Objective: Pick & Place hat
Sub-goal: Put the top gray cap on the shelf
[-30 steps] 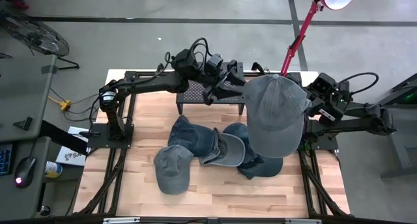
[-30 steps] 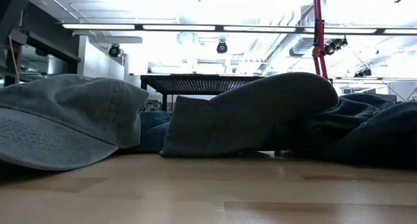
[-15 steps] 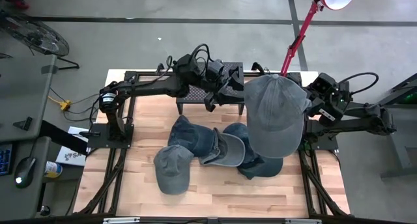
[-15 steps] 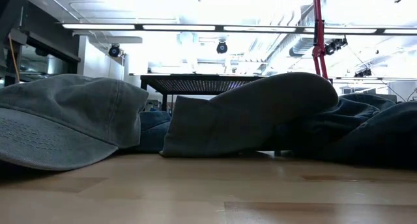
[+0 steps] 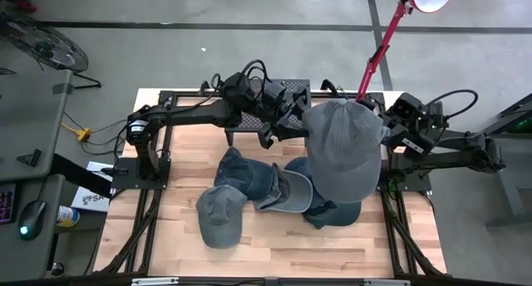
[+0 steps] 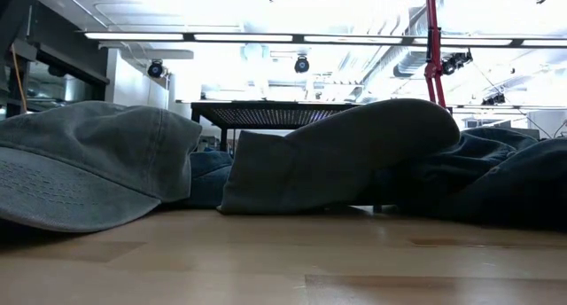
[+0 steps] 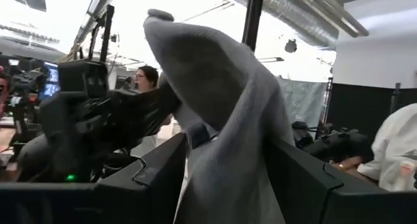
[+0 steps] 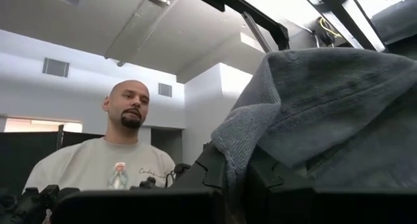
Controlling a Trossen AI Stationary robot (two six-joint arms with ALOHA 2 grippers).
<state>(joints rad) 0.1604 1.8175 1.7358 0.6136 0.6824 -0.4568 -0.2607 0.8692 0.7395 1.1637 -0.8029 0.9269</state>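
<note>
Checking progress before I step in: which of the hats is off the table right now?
The large grey hat, held up between the left tool and right tool. The small grey cap and the dark blue hats lie on the table.

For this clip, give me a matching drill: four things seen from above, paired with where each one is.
Things:
1. raised grey hat
2. small grey cap
3. left gripper
4. red lamp stand

Places:
A. lying on the wood at the table's near left
B. beyond the table's far edge
C. at the raised hat's left rim
D. held up over the table's right side

Pairs: 1-D, 2-A, 3-C, 4-B
</note>
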